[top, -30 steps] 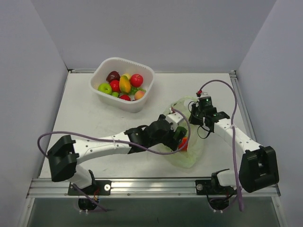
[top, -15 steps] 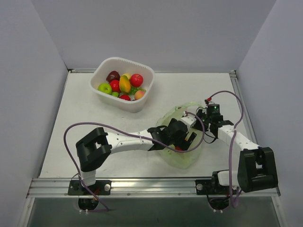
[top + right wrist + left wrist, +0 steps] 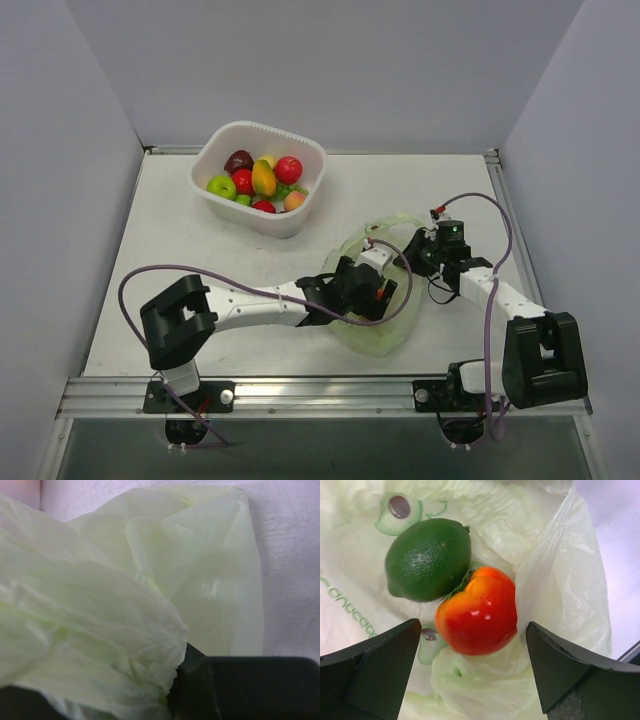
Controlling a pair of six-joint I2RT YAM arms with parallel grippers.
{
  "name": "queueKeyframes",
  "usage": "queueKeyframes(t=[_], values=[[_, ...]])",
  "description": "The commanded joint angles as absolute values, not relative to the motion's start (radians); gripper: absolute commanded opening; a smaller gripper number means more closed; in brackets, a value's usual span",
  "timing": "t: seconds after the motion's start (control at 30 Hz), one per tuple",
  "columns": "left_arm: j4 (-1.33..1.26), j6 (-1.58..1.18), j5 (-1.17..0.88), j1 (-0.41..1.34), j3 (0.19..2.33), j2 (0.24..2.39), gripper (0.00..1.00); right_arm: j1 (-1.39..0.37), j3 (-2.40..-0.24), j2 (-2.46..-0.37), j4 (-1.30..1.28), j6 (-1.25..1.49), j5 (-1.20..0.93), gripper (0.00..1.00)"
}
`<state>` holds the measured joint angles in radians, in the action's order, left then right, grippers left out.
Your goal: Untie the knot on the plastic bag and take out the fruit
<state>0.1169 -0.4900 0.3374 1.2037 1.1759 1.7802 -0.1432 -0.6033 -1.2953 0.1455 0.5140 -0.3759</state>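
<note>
**Ben:** When you look down from the top, where is the plastic bag (image 3: pixel 386 340)?

**Ana:** It lies on the table (image 3: pixel 180 250), low and right of the middle. Its mouth is open.

**Ben:** What is the left gripper (image 3: pixel 378 292) doing?

**Ana:** It is inside the bag, with its jaws spread wide, and it holds nothing. Its own camera shows 2 fruits on the bag's floor. A red-orange fruit (image 3: pixel 477 611) sits in the middle, between the 2 fingers (image 3: pixel 375 675), and does not touch them. A dark green fruit (image 3: pixel 427 559) sits at the upper left. The 2 fruits touch.

**Ben:** And the right gripper (image 3: pixel 424 255)?

**Ana:** It is clamped on the bag's right edge. Its camera shows pale green film bunched against a black finger (image 3: pixel 240 685).

**Ben:** Anything else?

**Ana:** At the upper left sits a white basket (image 3: pixel 288 224) with more fruit in it, well apart from the bag.
</note>
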Motion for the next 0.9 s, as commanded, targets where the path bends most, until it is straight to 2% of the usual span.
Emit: queueKeyframes(t=[0.0, 0.5, 0.87], values=[[0.064, -0.509, 0.41, 1.201, 1.175, 1.658, 0.97, -0.14, -0.595, -1.264, 0.184, 0.525, -0.399, 0.11], [0.112, -0.62, 0.407, 1.167, 1.198, 1.746, 0.89, -0.14, -0.591, -1.27, 0.187, 0.525, -0.406, 0.12], [0.127, -0.612, 0.298, 1.18, 1.278, 1.87, 0.92, -0.14, -0.589, -1.273, 0.19, 0.523, -0.411, 0.12]])
